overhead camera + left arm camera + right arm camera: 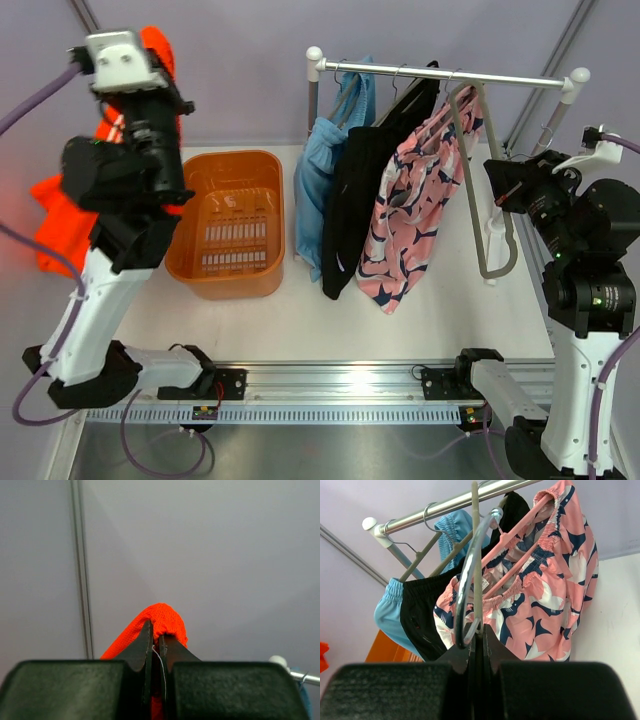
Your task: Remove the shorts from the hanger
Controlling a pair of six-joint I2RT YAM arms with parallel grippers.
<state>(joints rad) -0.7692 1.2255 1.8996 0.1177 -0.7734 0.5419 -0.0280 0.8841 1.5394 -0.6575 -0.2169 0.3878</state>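
Left gripper point(156, 639), fingers pressed together, pinches the orange shorts point(162, 617). Right gripper point(479, 632), likewise closed, clamps the grey hanger point(476, 565) beside the pink shorts point(555, 595).

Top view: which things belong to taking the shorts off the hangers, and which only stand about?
Job: orange shorts, in the shut left gripper; blue shorts, black shorts and pink shorts, hanging; bare hanger, in the shut right gripper.
About: rail; basket, perhaps the drop-off; table.
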